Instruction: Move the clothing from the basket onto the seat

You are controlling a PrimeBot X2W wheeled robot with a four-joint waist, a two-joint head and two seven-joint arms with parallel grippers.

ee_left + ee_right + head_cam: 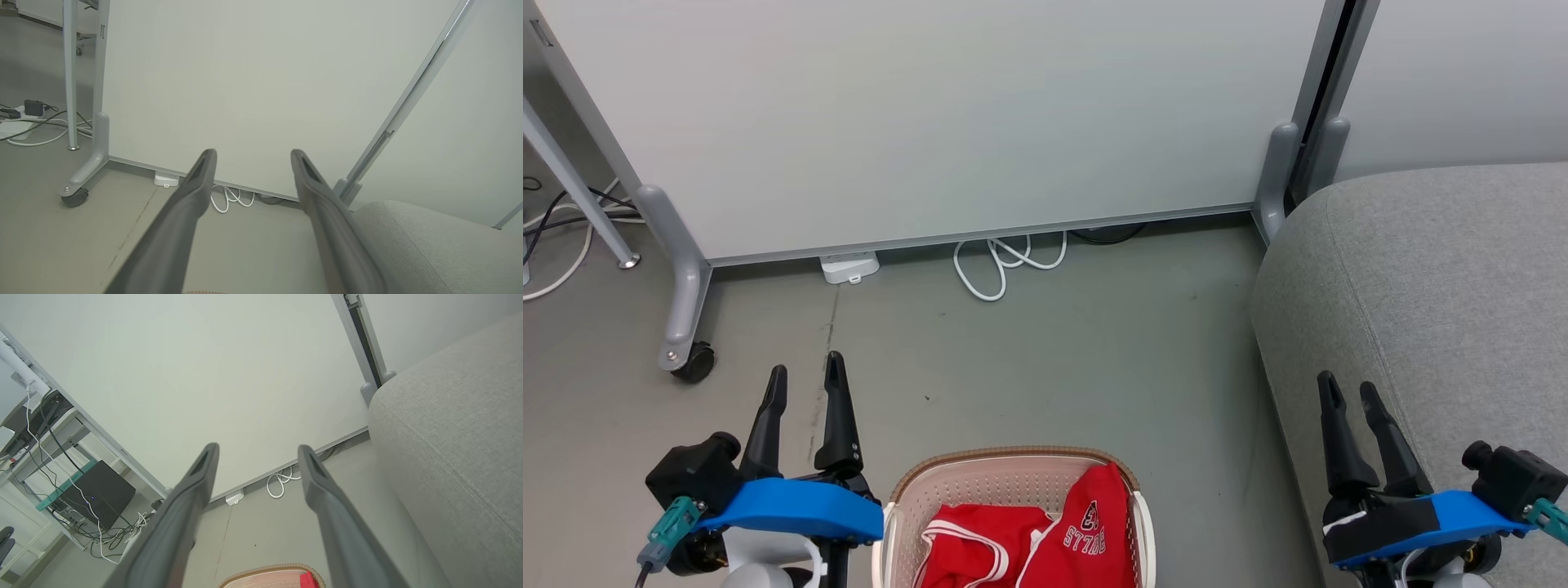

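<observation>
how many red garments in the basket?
2. A red garment with white trim lies in the basket at left; a lettered red garment sits at right. Basket is cropped; more may be hidden.

Your left gripper (806,365) and right gripper (1347,382) each show two long dark fingers (840,425). Behind the fingers sit blue mounts (792,505), black cameras (696,472) and teal plugs (674,523).
</observation>
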